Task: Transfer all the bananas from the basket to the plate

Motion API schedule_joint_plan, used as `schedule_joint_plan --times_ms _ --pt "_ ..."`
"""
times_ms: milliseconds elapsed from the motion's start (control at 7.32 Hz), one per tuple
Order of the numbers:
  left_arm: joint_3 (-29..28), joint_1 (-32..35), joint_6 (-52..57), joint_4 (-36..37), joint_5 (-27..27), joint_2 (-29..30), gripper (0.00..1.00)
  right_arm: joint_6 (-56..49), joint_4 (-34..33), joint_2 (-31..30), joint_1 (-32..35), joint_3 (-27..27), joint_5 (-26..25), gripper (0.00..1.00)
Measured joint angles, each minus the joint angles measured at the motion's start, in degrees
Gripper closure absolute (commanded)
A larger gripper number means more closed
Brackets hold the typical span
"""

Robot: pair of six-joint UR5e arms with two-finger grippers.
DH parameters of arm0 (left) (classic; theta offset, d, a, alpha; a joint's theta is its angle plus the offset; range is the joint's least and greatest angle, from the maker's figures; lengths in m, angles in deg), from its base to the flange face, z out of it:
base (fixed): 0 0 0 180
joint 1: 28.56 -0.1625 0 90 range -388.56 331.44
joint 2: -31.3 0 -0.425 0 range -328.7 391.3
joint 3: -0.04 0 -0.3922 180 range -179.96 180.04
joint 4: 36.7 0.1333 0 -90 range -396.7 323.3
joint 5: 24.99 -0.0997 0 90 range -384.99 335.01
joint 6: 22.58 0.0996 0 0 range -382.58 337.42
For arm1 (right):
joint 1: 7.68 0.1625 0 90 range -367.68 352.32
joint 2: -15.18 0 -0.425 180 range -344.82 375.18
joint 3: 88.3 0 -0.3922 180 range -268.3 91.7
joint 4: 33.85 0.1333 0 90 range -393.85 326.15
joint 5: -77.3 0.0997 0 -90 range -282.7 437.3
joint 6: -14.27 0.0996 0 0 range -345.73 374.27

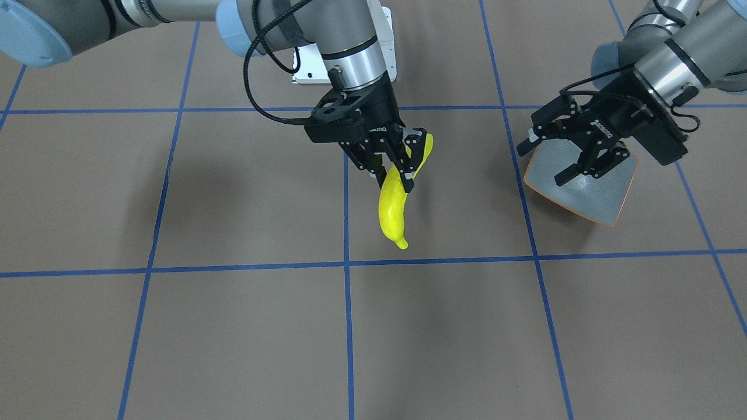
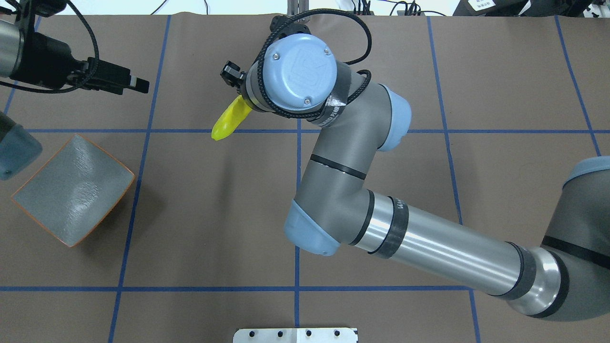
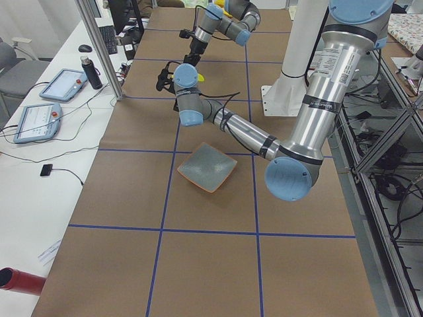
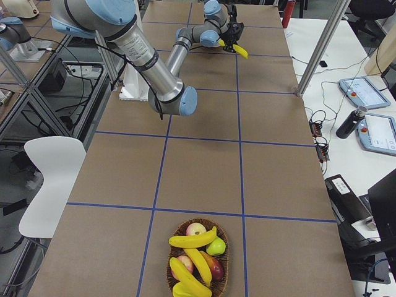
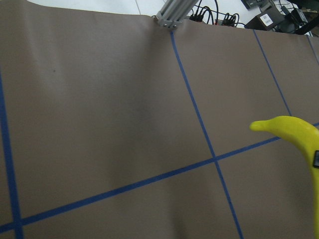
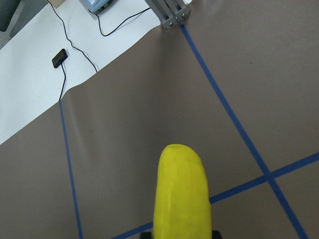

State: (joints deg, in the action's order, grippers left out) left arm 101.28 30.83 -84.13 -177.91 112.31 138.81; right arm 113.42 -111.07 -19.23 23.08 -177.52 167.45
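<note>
While the right end effector (image 1: 395, 175) clamps a glossy, curved banana (image 1: 391, 213) — the left end effector (image 1: 547, 160) (fingers apart) hovers.

Right arm (image 2: 429, 247) and left arm (image 1: 677, 52): grey tubes, polished silver bands (image 2: 383, 224), pale blue caps (image 2: 299, 71), one dotted with screws. Black cables (image 1: 247, 70) run to the black right gripper (image 1: 394, 181) and left gripper (image 1: 545, 160).

banana (image 1: 392, 209) bright yellow; plate (image 2: 71, 190) grey-blue, orange rim; table (image 1: 245, 192) brown, blue grid

Glossy plastic-looking banana (image 1: 392, 210), matt brown paper table cover (image 1: 233, 192), rippled glazed plate (image 2: 71, 190), woven wicker basket (image 4: 226, 266)
</note>
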Motion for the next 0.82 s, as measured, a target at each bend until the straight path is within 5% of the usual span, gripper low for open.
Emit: schedule_joint_plan --times_ms 547,683,820 --pt "3.19 -7.03 -1.01 -0.89 0.05 1.4 0.04 2.15 0.45 3.32 -2.69 1.07 -1.3 1.0" --pt "3.58 -7.94 -1.02 -0.9 0.06 1.8 0.21 2.48 1.07 3.67 -3.31 1.02 -2.06 1.0" --pt "3.97 -8.41 -1.02 -0.91 0.06 1.99 0.55 2.7 1.99 3.77 -3.77 0.97 -2.51 1.0"
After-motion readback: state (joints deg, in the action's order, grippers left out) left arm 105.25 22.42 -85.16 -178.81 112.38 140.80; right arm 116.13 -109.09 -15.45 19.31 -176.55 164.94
